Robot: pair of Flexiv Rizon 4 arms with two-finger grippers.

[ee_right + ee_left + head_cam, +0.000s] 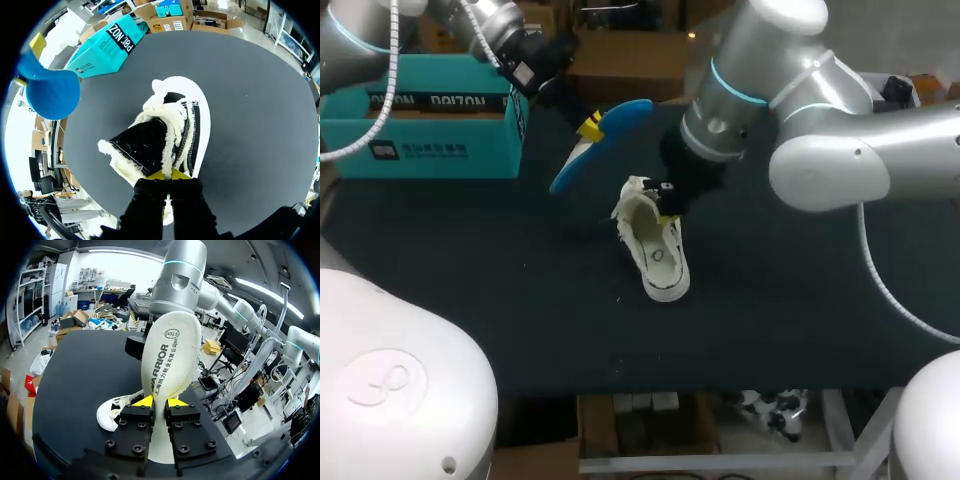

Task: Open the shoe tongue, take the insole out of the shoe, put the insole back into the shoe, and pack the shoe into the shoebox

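Note:
A black and white fleece-lined shoe (pixel 654 243) lies on the dark table near the middle. My right gripper (pixel 667 208) is shut on the shoe's tongue (pixel 145 150), pulling it up and back from the opening. My left gripper (pixel 591 126) holds the insole (pixel 600 145) in the air, left of and behind the shoe. The insole's blue side faces the head view, and its cream underside (pixel 167 357) shows in the left wrist view, pinched around its narrow middle between the yellow fingertips (pixel 142 401). The teal shoebox (pixel 430 115) stands at the back left.
The shoebox (pixel 107 42) is the only other thing on the table, near its far left edge. Bare dark tabletop (pixel 520 310) stretches in front of and to both sides of the shoe.

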